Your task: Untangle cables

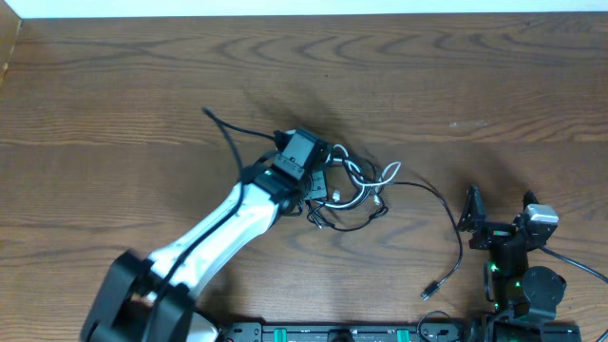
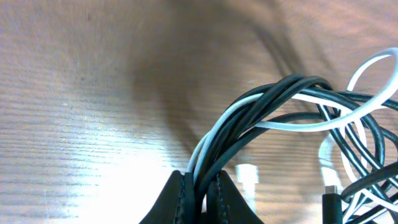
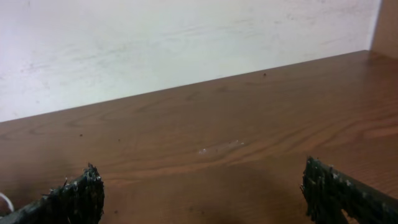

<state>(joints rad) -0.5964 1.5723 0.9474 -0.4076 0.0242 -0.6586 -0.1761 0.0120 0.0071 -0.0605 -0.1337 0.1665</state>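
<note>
The cables (image 1: 356, 188) lie in a knotted heap of black and white cords at the table's middle. One black strand trails right and down to a small plug (image 1: 429, 292). My left gripper (image 1: 321, 186) sits over the heap's left side. In the left wrist view it (image 2: 200, 190) is shut on a twisted bundle of black cables (image 2: 267, 102) and a white cable (image 2: 372, 71), which rise from between the jaws. My right gripper (image 1: 501, 211) stands open to the right of the heap, apart from it. In the right wrist view it (image 3: 202, 198) has only bare wood between its fingers.
The thick black cord (image 1: 225, 135) to the left wrist camera arcs off to the upper left. A black rail (image 1: 332, 333) runs along the table's (image 1: 114, 85) front edge. A pale wall (image 3: 155, 43) rises beyond the far edge.
</note>
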